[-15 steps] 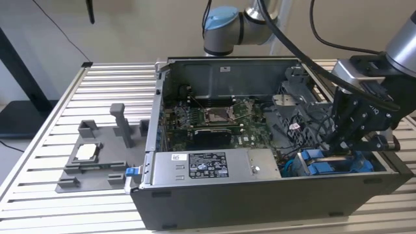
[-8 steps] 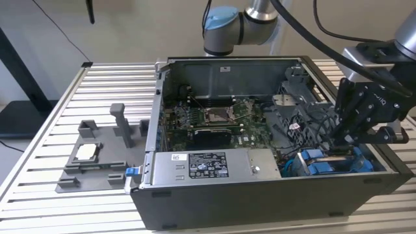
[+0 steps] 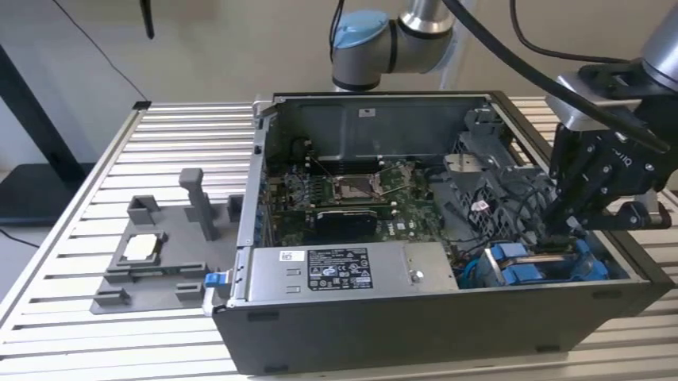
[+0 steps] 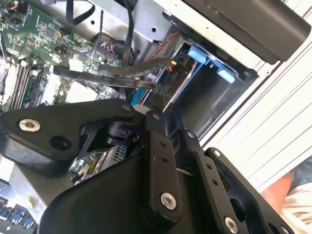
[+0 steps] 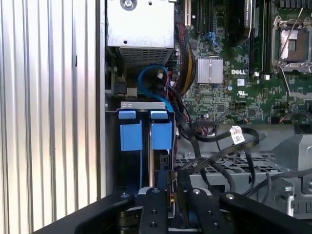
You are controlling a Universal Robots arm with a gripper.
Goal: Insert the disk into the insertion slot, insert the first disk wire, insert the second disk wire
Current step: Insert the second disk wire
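The disk (image 5: 146, 136) stands on edge in the insertion slot (image 5: 114, 161).

Black cables (image 5: 214, 146) crowding beside the insertion slot (image 5: 146, 161).

Ribbed aluminium table (image 3: 75, 238), slats running across, pale and evenly lit. Plain beige wall (image 3: 212, 40) behind. Dark stand (image 3: 37, 119) at the exterior view's left, its black base on the floor. Thin black cable (image 3: 106, 51) hanging against wall.
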